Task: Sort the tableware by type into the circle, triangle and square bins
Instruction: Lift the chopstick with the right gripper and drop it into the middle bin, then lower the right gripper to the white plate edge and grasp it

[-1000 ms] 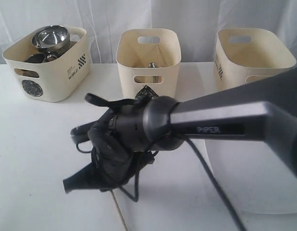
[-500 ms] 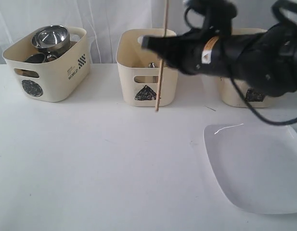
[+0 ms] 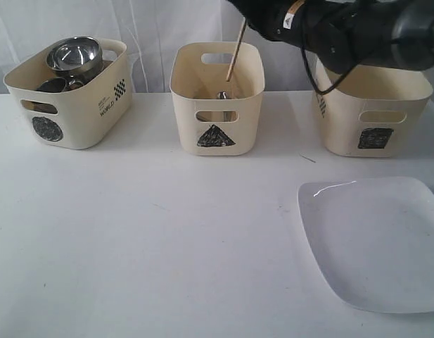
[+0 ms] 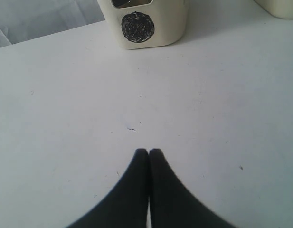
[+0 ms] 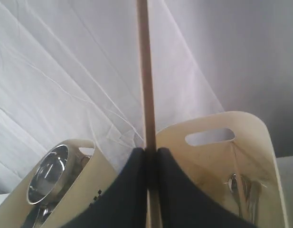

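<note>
From across the room, a wooden chopstick (image 3: 235, 51) hangs tilted, its lower tip at the mouth of the triangle bin (image 3: 217, 98); the white plate (image 3: 375, 243) lies on the worktop (image 3: 132, 232). The left gripper (image 4: 148, 152) hovers well above the worktop, jaws pressed together, holding nothing. The right gripper (image 5: 148, 151) has its jaws pinched on the chopstick above that bin.

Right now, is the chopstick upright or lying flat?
Nearly upright, slightly tilted: right tool clamps the chopstick, lower tip at the mouth of the triangle bin.

A lab setup: white table (image 3: 132, 246), draped white backdrop (image 3: 153, 28).
</note>
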Available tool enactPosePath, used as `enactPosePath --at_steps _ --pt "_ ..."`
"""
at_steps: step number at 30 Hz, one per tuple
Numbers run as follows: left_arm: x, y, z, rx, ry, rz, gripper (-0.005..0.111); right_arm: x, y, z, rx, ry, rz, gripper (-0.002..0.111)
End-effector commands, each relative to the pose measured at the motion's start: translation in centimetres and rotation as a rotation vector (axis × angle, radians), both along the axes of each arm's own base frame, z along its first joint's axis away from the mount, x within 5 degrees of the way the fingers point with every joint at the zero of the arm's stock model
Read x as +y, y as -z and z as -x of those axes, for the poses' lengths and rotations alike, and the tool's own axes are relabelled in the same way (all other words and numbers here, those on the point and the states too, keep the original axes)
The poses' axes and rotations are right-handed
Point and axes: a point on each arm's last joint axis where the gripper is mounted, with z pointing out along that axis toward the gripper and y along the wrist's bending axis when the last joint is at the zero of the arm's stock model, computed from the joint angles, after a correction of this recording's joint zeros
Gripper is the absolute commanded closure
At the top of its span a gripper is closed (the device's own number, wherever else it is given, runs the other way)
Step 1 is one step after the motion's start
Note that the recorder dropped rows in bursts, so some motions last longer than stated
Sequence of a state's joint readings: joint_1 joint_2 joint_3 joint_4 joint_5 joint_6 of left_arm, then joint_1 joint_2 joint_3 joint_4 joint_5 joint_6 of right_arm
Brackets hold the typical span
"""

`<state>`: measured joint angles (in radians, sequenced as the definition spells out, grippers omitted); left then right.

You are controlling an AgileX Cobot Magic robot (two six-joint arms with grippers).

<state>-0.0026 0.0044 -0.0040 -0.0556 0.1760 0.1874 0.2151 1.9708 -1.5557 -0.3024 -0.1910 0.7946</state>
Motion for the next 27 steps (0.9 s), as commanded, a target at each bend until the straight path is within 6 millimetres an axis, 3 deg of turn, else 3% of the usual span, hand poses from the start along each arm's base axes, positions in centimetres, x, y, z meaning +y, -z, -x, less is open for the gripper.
enactPosePath --at_steps 1,2,4,6,9,11,12,18,20,23,27 --pt "0.0 0.1 0.0 -0.005 -0.004 0.009 0.107 0.3 1.8 -3.9 0.019 0.014 0.138 0.108" --pt "0.0 0.1 0.0 -0.005 -0.004 0.009 0.107 0.5 2.3 -4.2 0.031 0.008 0.182 0.105" --pt "0.0 0.1 0.0 -0.005 -0.004 0.009 0.107 0.9 3.2 -5.0 0.053 -0.002 0.278 0.09" --pt "0.0 0.1 0.0 -0.005 -0.004 0.009 0.107 1.4 2.9 -4.8 0.06 -0.016 0.335 0.067" --pt "0.0 0.1 0.0 -0.005 -0.004 0.009 0.107 1.7 0.9 -3.3 0.117 -0.028 0.45 0.067" --pt "0.0 0.1 0.0 -0.005 -0.004 0.009 0.107 1.8 -0.6 -0.5 0.219 -0.052 0.572 0.07" --pt "0.0 0.1 0.0 -0.005 -0.004 0.009 0.107 1.8 -1.0 2.1 0.304 -0.064 0.662 0.07" --pt "0.0 0.1 0.0 -0.005 -0.004 0.009 0.107 4.0 1.0 12.8 0.584 -0.179 0.958 0.07" --pt "0.0 0.1 0.0 -0.005 -0.004 0.009 0.107 4.8 2.1 15.4 0.662 -0.176 1.04 0.069" --pt "0.0 0.1 0.0 -0.005 -0.004 0.009 0.107 6.4 4.4 18.2 0.752 -0.196 1.134 0.059" --pt "0.0 0.1 0.0 -0.005 -0.004 0.009 0.107 8.3 7.3 19.7 0.83 -0.225 1.194 0.045"
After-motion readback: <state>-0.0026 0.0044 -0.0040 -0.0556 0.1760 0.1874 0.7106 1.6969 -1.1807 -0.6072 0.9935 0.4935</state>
